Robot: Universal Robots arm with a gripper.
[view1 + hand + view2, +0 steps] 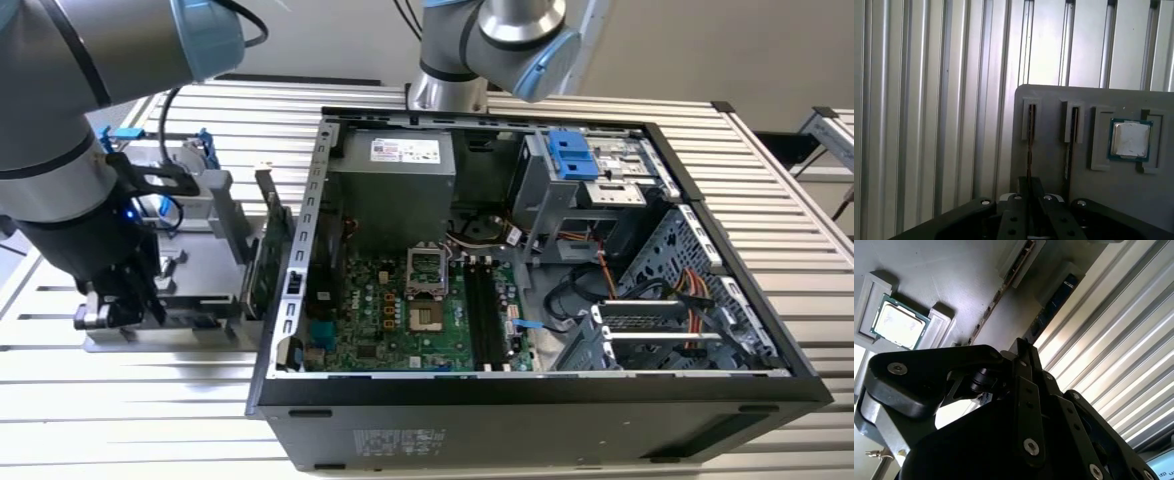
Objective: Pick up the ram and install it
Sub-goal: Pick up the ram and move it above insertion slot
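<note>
The ram (1029,131) is seen edge-on as a thin dark strip, seated in a slot of the grey holder (1050,160) on the desk (929,100). The jaws are closed on it.

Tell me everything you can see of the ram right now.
The ram shows edge-on in the first wrist view: a long, thin strip, brownish-green along its edge, standing on edge in a narrow slot of the grey holder. A second slot beside it holds a darker stick, apart from it, and a processor chip sits further along. Its near end runs between the shut fingers of the hand. Part of one face shows in the second wrist view, dark blue with a small white marking.
</note>
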